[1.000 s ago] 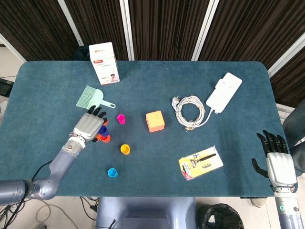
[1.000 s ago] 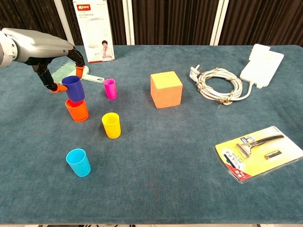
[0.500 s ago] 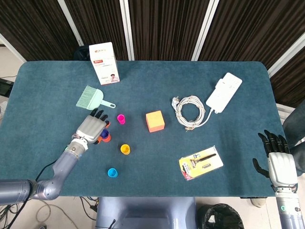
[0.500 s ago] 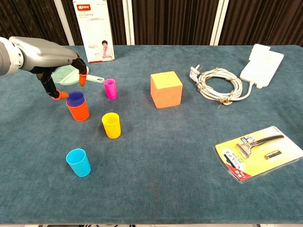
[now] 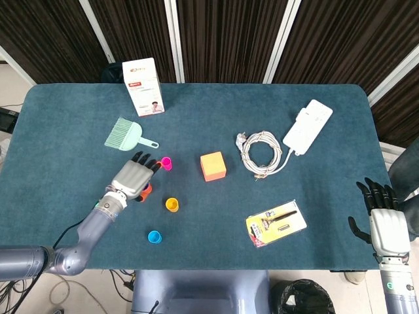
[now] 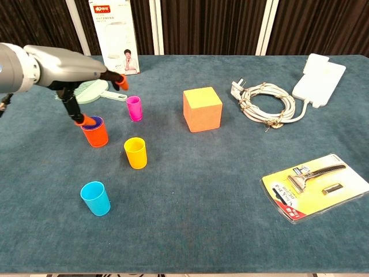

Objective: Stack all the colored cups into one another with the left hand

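Change: since a second ago the small blue plastic cup (image 6: pixel 93 122) has been lowered from above into the orange plastic cup (image 6: pixel 95 135) and let go; only its rim is seen now, and the left robot hand (image 6: pixel 86 75) has shifted right, towards the pink cup.
Left robot hand: empty, fingers spread, held over the nested pair, with fingertips reaching out near the small pink plastic cup (image 6: pixel 134 108); nothing is gripped.
Right robot hand (image 5: pixel 385 226): seen only in the head view, idle off the table's near right corner, fingers apart and holding nothing.
Step in hand: one nesting is judged done and a release completed; a reach for the next cup appears to be under way.
Next move: the pink cup, the closest loose one, would likely be pinched by its wall, carried over the orange-and-blue stack and dropped in upright; care is called for so that the stack is not knocked.
Cups counted: five in all, with two nested and three loose: pink, the yellow plastic cup (image 6: pixel 136 153) and the light-blue plastic cup (image 6: pixel 95 198).
Where they stand: all on the left half of the teal table (image 6: pixel 190 231), upright and apart.
Others counted: one orange cube (image 6: pixel 202 109), one mint dustpan brush (image 5: pixel 127 134).
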You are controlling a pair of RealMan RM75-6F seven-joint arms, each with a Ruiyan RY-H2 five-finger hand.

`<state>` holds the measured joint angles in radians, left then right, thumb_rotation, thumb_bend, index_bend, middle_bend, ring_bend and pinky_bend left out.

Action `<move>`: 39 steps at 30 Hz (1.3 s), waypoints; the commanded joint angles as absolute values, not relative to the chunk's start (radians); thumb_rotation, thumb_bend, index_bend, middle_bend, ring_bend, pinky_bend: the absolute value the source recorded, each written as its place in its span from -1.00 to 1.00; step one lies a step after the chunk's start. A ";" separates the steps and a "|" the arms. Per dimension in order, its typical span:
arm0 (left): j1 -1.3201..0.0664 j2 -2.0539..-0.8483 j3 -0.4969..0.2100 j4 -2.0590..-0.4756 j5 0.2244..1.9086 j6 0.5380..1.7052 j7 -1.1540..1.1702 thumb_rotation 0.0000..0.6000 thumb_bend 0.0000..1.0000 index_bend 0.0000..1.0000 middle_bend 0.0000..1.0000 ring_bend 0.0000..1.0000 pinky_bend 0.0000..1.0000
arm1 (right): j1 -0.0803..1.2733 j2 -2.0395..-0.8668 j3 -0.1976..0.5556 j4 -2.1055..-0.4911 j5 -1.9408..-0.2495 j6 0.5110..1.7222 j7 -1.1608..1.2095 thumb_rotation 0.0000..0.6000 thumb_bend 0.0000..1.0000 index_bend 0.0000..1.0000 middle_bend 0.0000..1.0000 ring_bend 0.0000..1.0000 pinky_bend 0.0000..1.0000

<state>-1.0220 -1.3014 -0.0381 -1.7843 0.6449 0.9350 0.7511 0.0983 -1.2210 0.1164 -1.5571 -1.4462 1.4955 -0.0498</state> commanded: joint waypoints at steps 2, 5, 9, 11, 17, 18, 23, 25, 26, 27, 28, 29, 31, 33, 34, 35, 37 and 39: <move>-1.039 -1.314 -0.050 -1.809 0.678 0.931 0.751 1.00 -0.56 -0.71 -0.76 -1.00 -1.00 | 0.098 -1.221 0.117 -1.558 -1.444 1.495 -0.049 1.00 -0.19 -0.74 -0.86 -0.81 -0.86; -1.051 -1.328 -0.047 -1.826 0.677 0.921 0.757 1.00 -0.56 -0.59 -0.76 -1.00 -1.00 | 0.098 -1.220 0.117 -1.559 -1.444 1.496 -0.048 1.00 -0.19 -0.74 -0.86 -0.81 -0.86; -1.063 -1.349 -0.035 -1.833 0.678 0.915 0.770 1.00 -0.56 -0.54 -0.76 -1.00 -1.00 | 0.097 -1.219 0.118 -1.562 -1.443 1.496 -0.046 1.00 -0.19 -0.74 -0.86 -0.81 -0.86; -1.068 -1.361 -0.028 -1.829 0.676 0.915 0.780 1.00 -0.56 -0.54 -0.76 -1.00 -1.00 | 0.097 -1.218 0.118 -1.563 -1.443 1.497 -0.046 1.00 -0.19 -0.74 -0.86 -0.81 -0.86; -1.078 -1.398 -0.012 -1.810 0.661 0.923 0.795 1.00 -0.56 -0.50 -0.76 -1.00 -1.00 | 0.096 -1.218 0.119 -1.566 -1.443 1.498 -0.045 1.00 -0.19 -0.74 -0.86 -0.81 -0.86; -1.079 -1.404 -0.009 -1.806 0.660 0.924 0.796 1.00 -0.56 -0.49 -0.76 -1.00 -1.00 | 0.096 -1.219 0.119 -1.566 -1.442 1.497 -0.044 1.00 -0.19 -0.74 -0.86 -0.81 -0.86; -1.083 -1.421 0.004 -1.789 0.661 0.929 0.806 1.00 -0.56 -0.41 -0.76 -1.00 -1.00 | 0.097 -1.221 0.119 -1.564 -1.439 1.493 -0.045 1.00 -0.19 -0.74 -0.86 -0.81 -0.86; -1.084 -1.426 0.009 -1.784 0.661 0.930 0.810 1.00 -0.56 -0.38 -0.76 -1.00 -1.00 | 0.098 -1.221 0.119 -1.564 -1.439 1.493 -0.045 1.00 -0.19 -0.74 -0.86 -0.81 -0.86; -1.085 -1.428 0.010 -1.783 0.661 0.931 0.811 1.00 -0.54 -0.35 -0.76 -1.00 -1.00 | 0.098 -1.221 0.119 -1.563 -1.439 1.493 -0.045 1.00 -0.19 -0.74 -0.86 -0.81 -0.86; -1.085 -1.431 0.012 -1.780 0.661 0.932 0.812 1.00 -0.52 -0.33 -0.76 -1.00 -1.00 | 0.098 -1.221 0.120 -1.563 -1.439 1.493 -0.045 1.00 -0.19 -0.74 -0.86 -0.81 -0.86; -1.085 -1.433 0.013 -1.778 0.661 0.933 0.813 1.00 -0.51 -0.31 -0.76 -1.00 -1.00 | 0.097 -1.222 0.120 -1.563 -1.439 1.493 -0.045 1.00 -0.19 -0.74 -0.86 -0.81 -0.86; -1.085 -1.435 0.014 -1.776 0.660 0.933 0.814 1.00 -0.49 -0.29 -0.76 -1.00 -1.00 | 0.097 -1.222 0.120 -1.563 -1.438 1.494 -0.044 1.00 -0.19 -0.74 -0.86 -0.81 -0.86; -1.086 -1.441 0.016 -1.770 0.657 0.936 0.816 1.00 -0.48 -0.26 -0.76 -1.00 -1.00 | 0.097 -1.222 0.121 -1.563 -1.437 1.495 -0.044 1.00 -0.19 -0.74 -0.86 -0.81 -0.86; -1.087 -1.445 0.019 -1.766 0.655 0.937 0.818 1.00 -0.47 -0.23 -0.76 -1.00 -1.00 | 0.096 -1.221 0.122 -1.563 -1.437 1.496 -0.043 1.00 -0.19 -0.74 -0.86 -0.81 -0.86; -1.087 -1.447 0.020 -1.763 0.653 0.937 0.820 1.00 -0.47 -0.22 -0.76 -1.00 -1.00 | 0.096 -1.221 0.122 -1.563 -1.437 1.497 -0.042 1.00 -0.19 -0.74 -0.86 -0.82 -0.86; -1.087 -1.449 0.021 -1.762 0.653 0.938 0.821 1.00 -0.47 -0.21 -0.76 -1.00 -1.00 | 0.096 -1.221 0.122 -1.563 -1.437 1.497 -0.042 1.00 -0.19 -0.74 -0.86 -0.81 -0.86; -1.088 -1.453 0.024 -1.758 0.652 0.939 0.823 1.00 -0.46 -0.18 -0.76 -1.00 -1.00 | 0.096 -1.221 0.123 -1.562 -1.436 1.497 -0.041 1.00 -0.19 -0.74 -0.86 -0.81 -0.86; -1.088 -1.456 0.025 -1.755 0.653 0.941 0.823 1.00 -0.45 -0.15 -0.75 -1.00 -1.00 | 0.096 -1.222 0.123 -1.562 -1.436 1.497 -0.040 1.00 -0.19 -0.74 -0.86 -0.81 -0.86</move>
<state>-1.0880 -1.4559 0.0250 -1.7553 0.6528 0.9409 0.8229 0.0959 -1.2216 0.1230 -1.5616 -1.4358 1.4972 -0.0401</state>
